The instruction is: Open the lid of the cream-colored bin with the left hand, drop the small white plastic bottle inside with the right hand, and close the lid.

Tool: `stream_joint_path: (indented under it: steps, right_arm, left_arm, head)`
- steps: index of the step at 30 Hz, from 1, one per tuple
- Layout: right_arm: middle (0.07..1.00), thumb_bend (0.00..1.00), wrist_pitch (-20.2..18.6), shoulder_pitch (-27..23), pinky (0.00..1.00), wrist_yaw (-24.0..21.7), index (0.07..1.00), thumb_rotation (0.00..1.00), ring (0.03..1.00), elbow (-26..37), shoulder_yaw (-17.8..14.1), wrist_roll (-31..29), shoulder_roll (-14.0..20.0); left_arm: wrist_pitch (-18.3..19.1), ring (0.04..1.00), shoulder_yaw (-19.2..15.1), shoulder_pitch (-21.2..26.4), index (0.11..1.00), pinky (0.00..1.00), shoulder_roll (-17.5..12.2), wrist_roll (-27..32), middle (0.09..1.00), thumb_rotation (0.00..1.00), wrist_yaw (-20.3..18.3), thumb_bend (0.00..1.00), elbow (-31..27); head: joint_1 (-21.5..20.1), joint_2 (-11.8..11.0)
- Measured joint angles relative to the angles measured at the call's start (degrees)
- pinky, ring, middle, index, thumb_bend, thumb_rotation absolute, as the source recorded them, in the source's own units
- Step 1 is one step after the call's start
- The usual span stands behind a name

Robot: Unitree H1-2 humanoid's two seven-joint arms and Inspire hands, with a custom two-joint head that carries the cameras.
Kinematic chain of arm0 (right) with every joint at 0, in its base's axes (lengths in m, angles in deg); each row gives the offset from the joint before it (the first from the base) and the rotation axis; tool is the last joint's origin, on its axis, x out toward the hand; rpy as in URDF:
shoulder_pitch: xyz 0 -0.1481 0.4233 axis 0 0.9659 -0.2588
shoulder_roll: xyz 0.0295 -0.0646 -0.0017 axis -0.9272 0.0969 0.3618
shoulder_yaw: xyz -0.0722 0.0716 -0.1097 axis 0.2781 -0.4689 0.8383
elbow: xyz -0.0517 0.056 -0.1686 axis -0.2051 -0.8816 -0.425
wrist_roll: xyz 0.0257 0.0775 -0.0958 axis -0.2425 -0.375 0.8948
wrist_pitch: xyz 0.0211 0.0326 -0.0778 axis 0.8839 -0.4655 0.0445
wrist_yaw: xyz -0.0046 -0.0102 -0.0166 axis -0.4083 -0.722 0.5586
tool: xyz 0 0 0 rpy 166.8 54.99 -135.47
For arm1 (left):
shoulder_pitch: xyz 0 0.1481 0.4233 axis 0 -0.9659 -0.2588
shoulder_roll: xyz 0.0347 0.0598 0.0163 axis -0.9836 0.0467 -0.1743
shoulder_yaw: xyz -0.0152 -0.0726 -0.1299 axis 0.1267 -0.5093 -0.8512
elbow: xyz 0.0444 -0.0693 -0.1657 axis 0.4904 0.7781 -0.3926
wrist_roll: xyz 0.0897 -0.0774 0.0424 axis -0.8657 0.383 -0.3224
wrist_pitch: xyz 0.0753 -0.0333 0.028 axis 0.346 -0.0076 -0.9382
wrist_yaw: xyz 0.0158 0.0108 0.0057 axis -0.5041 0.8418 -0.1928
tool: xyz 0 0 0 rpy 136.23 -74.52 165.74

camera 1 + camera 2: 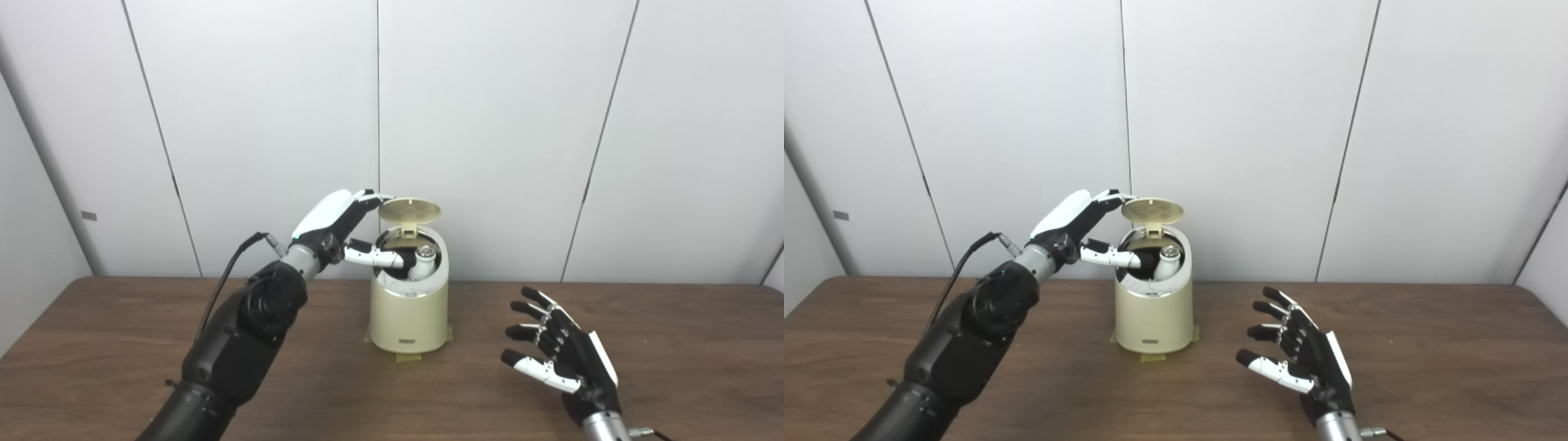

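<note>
One step left: your left hand [334,223], fingers apart, props the lid [409,211]; swing it down over the bottle [424,260]; right hand [560,355] spread, empty.

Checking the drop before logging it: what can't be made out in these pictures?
- Bottle: lower part hidden in both views by the bin rim.
- Bin floor: hidden by its wall.
- Left hand: contact with the lid too small to judge.
- Right hand: wrist cut off by the bottom edge.

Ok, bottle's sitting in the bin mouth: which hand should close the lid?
Left. The left hand already has fingertips at the raised lid; the right hand hangs open over the table, apart from the bin.
</note>
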Motion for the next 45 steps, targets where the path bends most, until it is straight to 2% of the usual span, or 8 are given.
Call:
stream_joint_path:
  steps: [9, 16, 23, 25, 38, 45]
  right_arm:
    - [0.765, 0.89, 0.2, 0.0, 0.68, 0.2, 0.818, 0.22, 0.597, 0.0, 0.0, 0.1, -0.2]
    - [0.776, 0.89, 0.2, 0.0, 0.63, 0.8, 0.821, 0.21, 0.606, 0.0, 0.1, 0.2, -0.3]
    - [0.771, 0.89, 0.3, 0.0, 0.64, 1.1, 0.822, 0.22, 0.589, 0.0, 0.3, 0.9, -0.3]
    - [0.772, 0.88, 0.3, 0.0, 0.64, 1.2, 0.823, 0.21, 0.590, 0.0, 0.3, 0.9, -0.3]
    - [0.768, 0.88, 0.6, 0.1, 0.62, 1.1, 0.818, 0.21, 0.590, 1.5, 0.5, 0.9, -0.4]
    - [0.766, 0.89, 0.5, 0.1, 0.64, 1.2, 0.817, 0.21, 0.592, 2.1, 0.6, 1.1, -0.4]
  left_arm:
    - [-1.2, 1.000, 0.0, -0.7, 0.800, 1.00, -1.0, 0.1, 0.871, 0.51, -3.0, 1.00, -5.7]
    - [-1.6, 1.000, 0.0, -3.7, 0.805, 1.00, -1.5, 0.0, 0.872, 0.51, -5.3, 1.00, -11.3]
    - [-1.7, 1.000, 0.3, -4.7, 0.804, 1.00, -2.0, -0.9, 0.866, 0.52, -5.7, 1.00, -12.4]
    - [-1.7, 1.000, 0.5, -4.7, 0.806, 1.00, -2.1, -1.3, 0.858, 0.49, -5.8, 1.00, -12.6]
    - [-3.7, 1.000, 3.7, -6.2, 0.794, 1.00, -3.8, -9.9, 0.829, 0.45, -5.4, 1.00, -13.1]
    - [-4.4, 0.998, 4.4, -6.2, 0.782, 1.00, -4.2, -14.5, 0.803, 0.46, -5.3, 1.00, -14.6]
  head:
    - [-0.4, 0.2]
    - [-0.5, 0.3]
    - [-0.8, 0.4]
    - [-0.9, 0.6]
    - [-1.1, 1.3]
    - [-1.0, 1.8]
